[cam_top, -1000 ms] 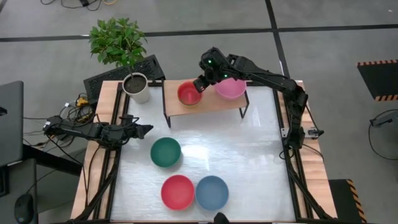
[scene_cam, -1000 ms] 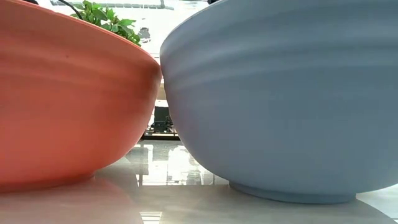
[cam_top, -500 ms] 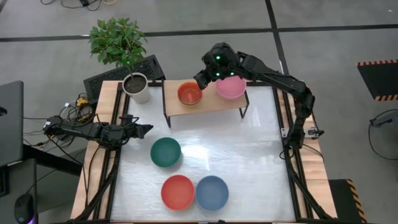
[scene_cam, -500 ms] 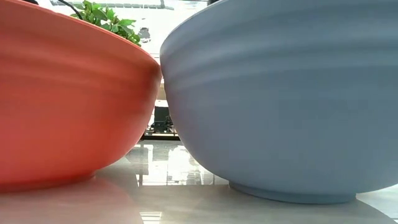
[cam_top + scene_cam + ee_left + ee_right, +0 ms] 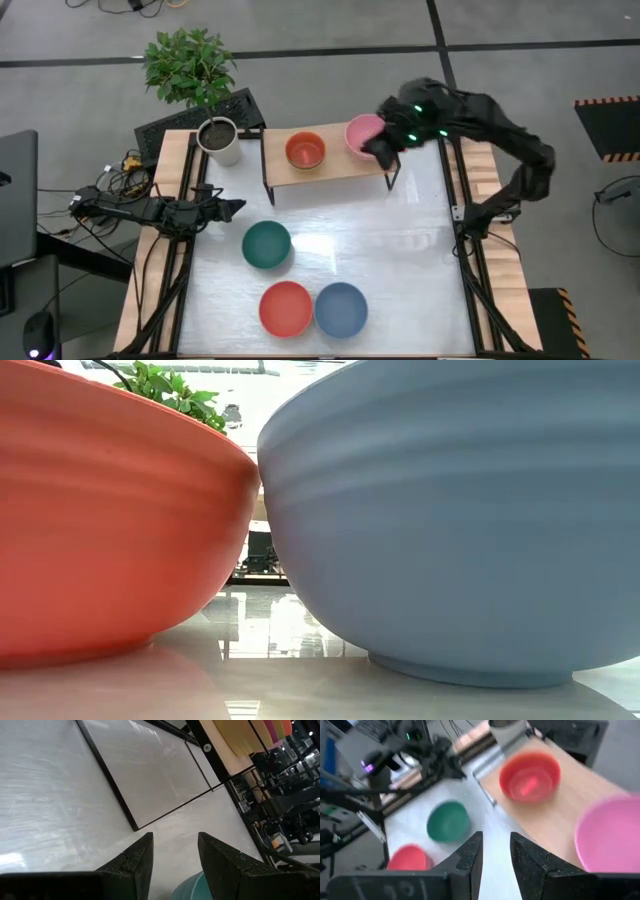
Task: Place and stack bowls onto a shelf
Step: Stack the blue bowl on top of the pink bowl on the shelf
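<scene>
The wooden shelf stands at the table's far side. A small red bowl and a pink bowl rest on it by their bases; both show in the right wrist view, red bowl and pink bowl. My right gripper is open and empty above the shelf's right end, beside the pink bowl. A dark green bowl, a red bowl and a blue bowl sit on the table. My left gripper waits open at the table's left edge.
A white plant pot stands left of the shelf, with a leafy plant behind it. In the low view the red bowl and the blue bowl fill the foreground. Bare white tabletop lies right of the bowls.
My right gripper has drawn away from the small red bowl and gone toward the table's right edge, passing over the pink bowl to the shelf's right end. The small red bowl stays on the shelf.
</scene>
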Robot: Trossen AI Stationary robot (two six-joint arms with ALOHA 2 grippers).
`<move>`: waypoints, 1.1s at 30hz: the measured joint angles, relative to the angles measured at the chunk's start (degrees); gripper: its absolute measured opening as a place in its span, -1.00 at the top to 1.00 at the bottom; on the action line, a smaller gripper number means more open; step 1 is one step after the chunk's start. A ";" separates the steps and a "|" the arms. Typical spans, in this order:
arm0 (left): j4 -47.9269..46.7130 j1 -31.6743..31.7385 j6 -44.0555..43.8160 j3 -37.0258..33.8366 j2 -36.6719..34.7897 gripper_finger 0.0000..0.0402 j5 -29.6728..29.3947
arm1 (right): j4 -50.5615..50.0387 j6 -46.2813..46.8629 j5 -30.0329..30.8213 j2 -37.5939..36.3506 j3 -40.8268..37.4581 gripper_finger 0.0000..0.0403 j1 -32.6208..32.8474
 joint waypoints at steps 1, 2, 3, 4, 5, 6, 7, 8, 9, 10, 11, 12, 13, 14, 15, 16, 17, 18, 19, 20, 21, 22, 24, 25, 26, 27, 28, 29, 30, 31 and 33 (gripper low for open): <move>-0.02 -0.01 0.00 0.01 0.00 0.31 0.00 | -1.78 0.62 1.86 -1.08 0.00 0.39 1.53; -0.04 0.00 0.00 0.01 0.00 0.31 0.01 | -3.31 1.55 4.20 -2.22 -0.01 0.39 3.16; -0.04 -0.02 0.00 0.01 0.00 0.31 0.09 | -4.45 2.74 6.87 -3.25 -0.02 0.39 4.89; -0.07 0.00 0.00 0.01 0.00 0.31 0.21 | -5.22 3.83 9.76 -4.44 -0.02 0.39 6.87; -0.07 -0.01 0.03 0.02 0.00 0.31 0.39 | -6.11 4.72 12.78 -5.84 -0.02 0.39 8.90; -0.07 0.00 0.18 0.02 0.00 0.31 0.62 | -7.27 5.64 15.80 -7.23 -0.02 0.39 10.93; -0.07 -0.02 0.42 0.02 0.00 0.31 0.86 | -8.43 6.64 18.68 -8.58 -0.02 0.39 13.14; -0.07 -0.02 0.59 0.02 0.00 0.31 1.13 | -9.51 7.84 21.43 -9.91 -0.02 0.39 15.47; -0.07 0.00 0.58 0.01 0.00 0.31 1.39 | -10.47 9.37 24.22 -11.20 -0.13 0.39 17.84; -0.06 0.00 0.58 0.02 0.00 0.31 1.66 | -11.02 11.15 26.79 -12.36 -0.57 0.39 20.25; -0.05 -0.01 0.56 0.01 -0.01 0.31 1.82 | -11.58 13.04 29.31 -13.51 -1.19 0.39 22.72; -0.04 -0.02 0.44 0.02 0.00 0.31 1.84 | -12.28 14.74 31.33 -14.49 -1.63 0.39 24.99; -0.06 -0.02 0.18 0.02 0.00 0.31 1.89 | -12.78 16.41 33.21 -15.32 -2.23 0.39 27.05; -0.04 0.00 0.13 0.02 0.00 0.31 2.00 | -13.18 18.23 34.97 -16.01 -2.87 0.39 29.01; -0.07 -0.02 0.11 0.00 0.00 0.31 2.12 | -13.43 19.86 36.65 -16.74 -3.64 0.39 30.85; -0.06 0.00 0.09 0.02 0.00 0.31 2.20 | -13.69 21.32 37.99 -17.47 -4.57 0.39 32.44; -0.07 0.00 0.09 0.02 0.00 0.31 2.21 | -14.00 22.75 38.99 -18.12 -5.66 0.39 33.97; -0.07 0.00 0.09 0.00 0.00 0.31 2.21 | -14.28 24.07 39.65 -18.61 -6.72 0.39 35.27; -0.07 -0.02 0.10 0.02 0.00 0.31 2.21 | -14.24 25.24 40.26 -19.06 -7.91 0.39 36.39; -0.07 -0.01 0.13 0.02 -0.02 0.31 2.21 | -14.12 26.38 40.59 -19.40 -9.18 0.39 37.31; -0.07 -0.02 0.13 0.00 0.00 0.31 2.21 | -14.17 27.41 40.63 -19.58 -10.45 0.39 38.07; -0.07 -0.02 0.13 0.00 -0.02 0.31 2.21 | -14.16 28.29 40.62 -19.67 -11.67 0.39 38.67; -0.07 0.00 0.13 0.02 0.00 0.31 2.21 | -14.03 29.96 40.61 -19.62 -14.02 0.39 39.65; -0.07 -0.01 0.13 0.00 -0.01 0.31 2.21 | -14.09 30.70 40.59 -19.58 -15.07 0.39 40.05; -0.07 -0.01 0.13 0.02 0.00 0.31 2.21 | -14.03 31.34 40.59 -19.56 -15.96 0.39 40.40; -0.08 -0.02 0.13 0.01 -0.01 0.31 2.21 | -13.83 32.03 40.61 -19.57 -16.84 0.39 40.78; -0.07 0.00 0.14 0.01 0.00 0.31 2.21 | -13.58 32.57 40.61 -19.61 -17.72 0.39 41.06; -0.07 0.00 0.14 0.02 0.00 0.31 2.21 | -13.41 33.11 40.61 -19.61 -18.51 0.39 41.31; -0.08 0.00 0.15 0.00 -0.02 0.31 2.21 | -13.36 33.51 40.61 -19.59 -19.08 0.39 41.64; -0.09 0.00 0.15 0.02 0.00 0.31 2.21 | -13.23 33.57 40.61 -19.56 -19.57 0.39 41.98; -0.09 -0.02 0.15 0.02 0.00 0.31 2.19 | -12.16 33.54 40.62 -19.56 -20.59 0.39 42.39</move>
